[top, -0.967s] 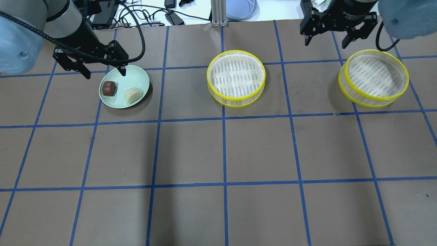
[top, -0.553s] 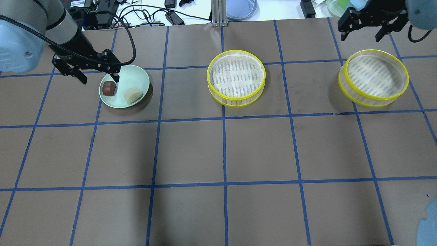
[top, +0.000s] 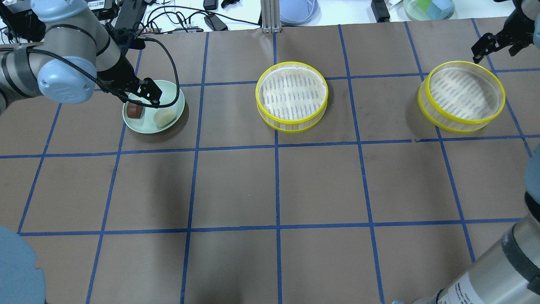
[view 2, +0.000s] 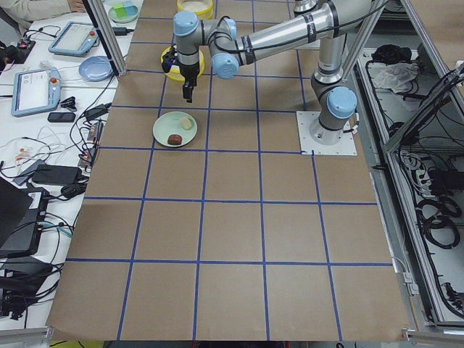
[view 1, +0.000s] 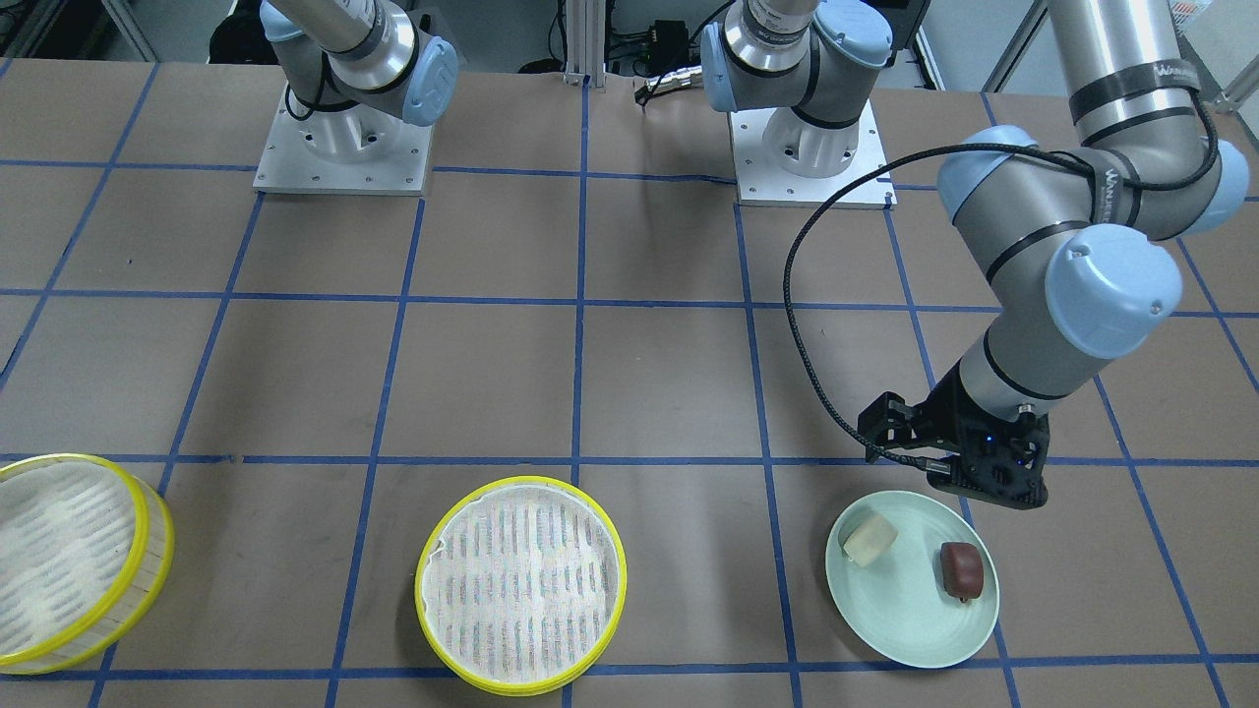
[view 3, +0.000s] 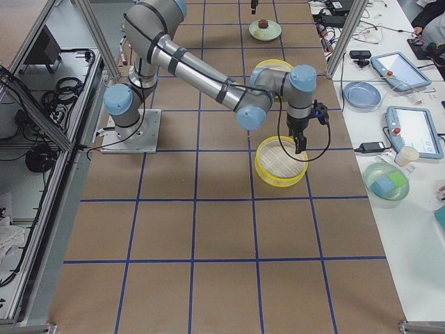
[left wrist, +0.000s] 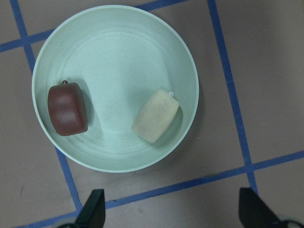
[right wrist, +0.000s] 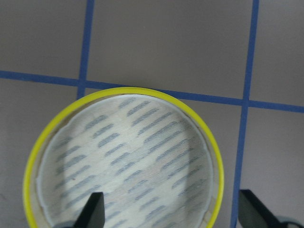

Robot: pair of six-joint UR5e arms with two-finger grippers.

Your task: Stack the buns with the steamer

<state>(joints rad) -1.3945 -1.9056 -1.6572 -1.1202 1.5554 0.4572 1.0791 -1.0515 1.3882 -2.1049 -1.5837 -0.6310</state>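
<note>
As both grippers hang jaws wide, cream-white bun (left wrist: pixel 155 117) and reddish-brown bun (left wrist: pixel 68 109) lie apart on pale green round plate (left wrist: pixel 114 47) below left gripper (left wrist: pixel 173 209), right gripper (right wrist: pixel 173 209) above one yellow-rimmed steamer tier (right wrist: pixel 128 152), twin tier (top: pixel 291 122) mid-table.

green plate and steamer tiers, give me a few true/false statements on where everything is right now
1. The brown bun and the cream bun both lie on the green plate. True.
2. The steamer tiers are stacked. False: the middle tier and the right-side tier stand apart.
3. The left end effector is open above the plate. True.
4. A bun lies in the right-side tier. False: both tiers are empty.
5. The right end effector is shut on a tier's rim. False: it is open and holds nothing.
</note>
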